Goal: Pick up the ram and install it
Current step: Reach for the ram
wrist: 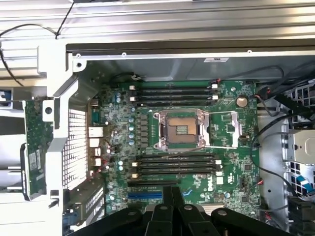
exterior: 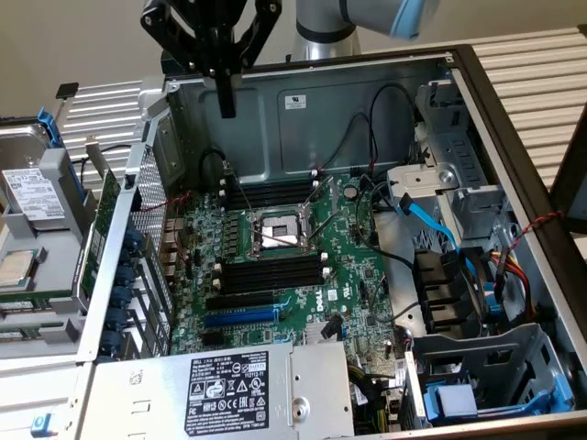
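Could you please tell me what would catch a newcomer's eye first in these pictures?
The open computer case dominates, its green motherboard laid bare, with the metal processor socket at its middle between black memory slots. The black tool hangs shut and empty above the case's far wall, at the exterior view's upper left. The ram, a green stick, stands outside the case at the exterior view's left.

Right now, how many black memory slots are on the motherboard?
8. Four memory slots lie between the CPU socket and the case wall; four more lie between the socket and the blue expansion slot. None looks hidden.
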{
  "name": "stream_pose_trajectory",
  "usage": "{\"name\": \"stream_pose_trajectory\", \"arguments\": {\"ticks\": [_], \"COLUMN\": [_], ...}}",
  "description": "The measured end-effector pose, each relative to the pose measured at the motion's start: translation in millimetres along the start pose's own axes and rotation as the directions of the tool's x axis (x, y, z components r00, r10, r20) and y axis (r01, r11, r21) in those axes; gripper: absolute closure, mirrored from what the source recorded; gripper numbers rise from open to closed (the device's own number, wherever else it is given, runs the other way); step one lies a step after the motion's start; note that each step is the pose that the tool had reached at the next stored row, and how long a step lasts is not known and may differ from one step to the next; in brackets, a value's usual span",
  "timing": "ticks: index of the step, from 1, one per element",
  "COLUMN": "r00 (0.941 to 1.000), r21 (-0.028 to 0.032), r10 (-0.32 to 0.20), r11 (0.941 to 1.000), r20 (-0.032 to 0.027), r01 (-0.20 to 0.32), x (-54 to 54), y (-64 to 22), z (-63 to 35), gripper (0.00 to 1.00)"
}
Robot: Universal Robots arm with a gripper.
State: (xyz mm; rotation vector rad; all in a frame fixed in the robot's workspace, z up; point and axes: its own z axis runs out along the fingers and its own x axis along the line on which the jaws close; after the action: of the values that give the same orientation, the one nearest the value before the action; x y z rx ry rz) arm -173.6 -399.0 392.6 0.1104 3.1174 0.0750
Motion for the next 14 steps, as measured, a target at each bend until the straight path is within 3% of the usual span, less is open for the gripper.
{"name": "stream_pose_trajectory", "arguments": {"ticks": [14], "r00": [1.0], "r21": [0.0], "r10": [0.0], "r11": [1.0], "r20": [0.0006], "r01": [0.0], "x": [63.4], "y": [-5.7], "z": [-1.2], "gripper": [0.89]}}
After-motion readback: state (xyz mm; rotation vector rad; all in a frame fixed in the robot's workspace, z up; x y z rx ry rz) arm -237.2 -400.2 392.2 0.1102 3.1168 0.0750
